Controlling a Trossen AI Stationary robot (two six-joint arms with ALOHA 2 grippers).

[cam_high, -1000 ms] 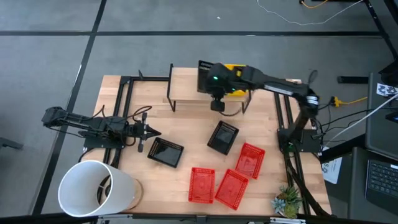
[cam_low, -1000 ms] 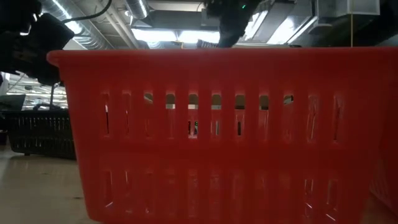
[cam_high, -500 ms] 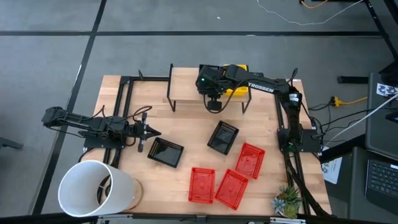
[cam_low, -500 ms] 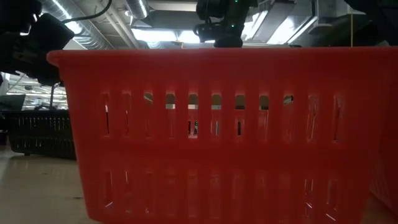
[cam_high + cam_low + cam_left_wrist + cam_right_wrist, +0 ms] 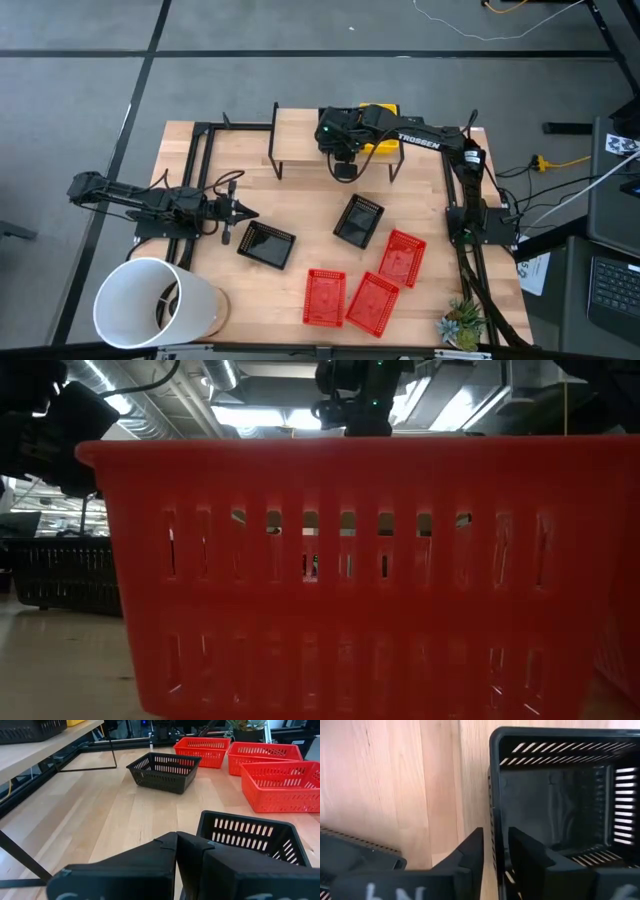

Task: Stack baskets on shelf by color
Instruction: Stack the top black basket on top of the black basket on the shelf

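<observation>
My right gripper (image 5: 496, 835) is over the shelf (image 5: 300, 140), a light wood plank on black legs at the table's far side. It is shut on a black basket (image 5: 560, 795) that sits on the plank beside the yellow baskets (image 5: 383, 127). Two more black baskets (image 5: 267, 244) (image 5: 358, 220) and three red baskets (image 5: 324, 297) (image 5: 373, 303) (image 5: 403, 255) rest bottom down on the table. My left gripper (image 5: 245, 212) is shut and empty, just left of the nearer black basket (image 5: 250, 835). My right gripper has one finger (image 5: 470, 852) outside and one finger (image 5: 530, 857) inside the black basket, with one side wall (image 5: 495, 820) between them. The fingers come from above, pointing down. The basket stands upright with its bottom on the shelf plank.
A large white bucket (image 5: 155, 300) lies at the table's near left corner. A small plant (image 5: 462, 322) stands at the near right corner. In the low view a red basket (image 5: 350, 580) fills most of the picture. Bare wood shows between the shelf and the baskets.
My right arm has come down over the shelf, and its gripper has shifted a little toward the table's left and far edges. The gripper has turned from tilted to upright. My left arm has kept still.
</observation>
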